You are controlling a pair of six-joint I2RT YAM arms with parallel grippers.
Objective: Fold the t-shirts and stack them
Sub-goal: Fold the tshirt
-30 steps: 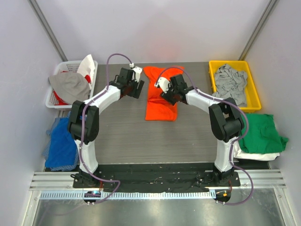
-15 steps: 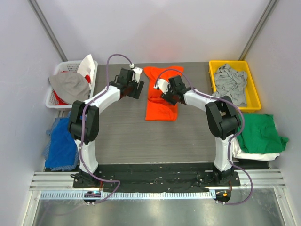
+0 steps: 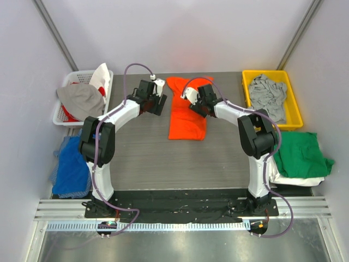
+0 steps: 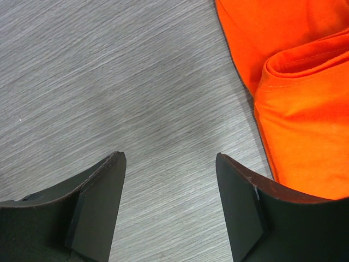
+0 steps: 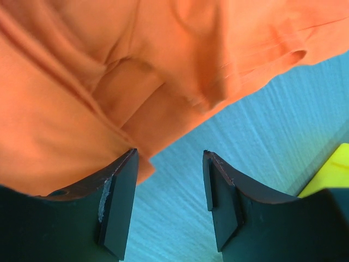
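We judge the orange t-shirt (image 3: 188,117), at the middle of the worktop's (image 3: 142,147) far edge, half done: folded to a narrow strip, not yet stacked on the green t-shirt (image 3: 302,155) off the right edge. The left gripper (image 4: 169,180) and right gripper (image 5: 169,164) flank it, fingers apart, holding nothing.

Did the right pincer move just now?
Yes. The right pincer slid a little toward the table's far edge, judged against the yellow bin. It sits open over the orange shirt.
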